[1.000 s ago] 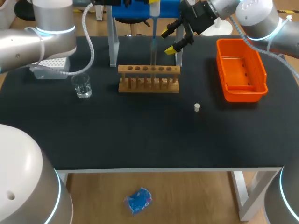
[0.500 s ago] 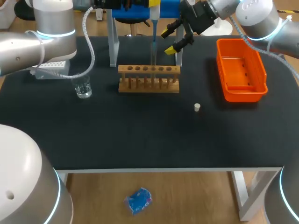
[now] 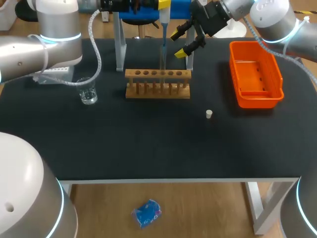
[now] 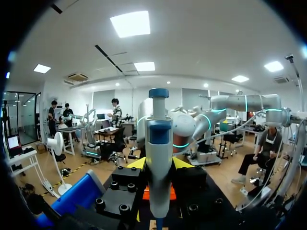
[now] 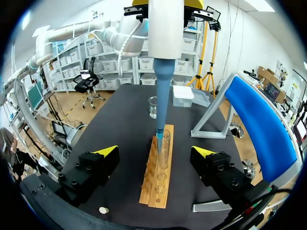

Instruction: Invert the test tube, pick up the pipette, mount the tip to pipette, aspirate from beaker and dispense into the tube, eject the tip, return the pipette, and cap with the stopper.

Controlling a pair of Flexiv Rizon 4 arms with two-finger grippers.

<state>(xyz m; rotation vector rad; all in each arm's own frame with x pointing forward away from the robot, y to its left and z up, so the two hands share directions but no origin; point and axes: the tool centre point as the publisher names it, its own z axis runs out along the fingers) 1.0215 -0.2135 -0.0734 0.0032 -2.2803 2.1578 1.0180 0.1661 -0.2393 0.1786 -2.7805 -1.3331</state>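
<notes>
1. The black table (image 3: 148,144) has a blue stand (image 3: 143,11) at its far edge. An orange bin (image 3: 257,101) sits toward the right side.
2. The wooden rack (image 3: 157,91) stands in the far middle of the table, in front of the stand. The test tube (image 5: 165,149) is upright in one of its holes.
3. The left gripper (image 4: 159,164) clamps the pipette (image 4: 159,139) by its body, with a yellow-tipped finger on each side. It holds the pipette upright over the rack, and the slim lower end dips into the tube's mouth.
4. The right gripper (image 5: 156,152) has its fingers spread wide and holds nothing. The rack and tube lie ahead of it, untouched.
5. The tip box (image 5: 183,96) and the beaker (image 3: 88,92) sit to the left of the rack.
6. The small white stopper (image 3: 209,114) lies on the table in front of the rack's right end. It is well apart from both grippers.
</notes>
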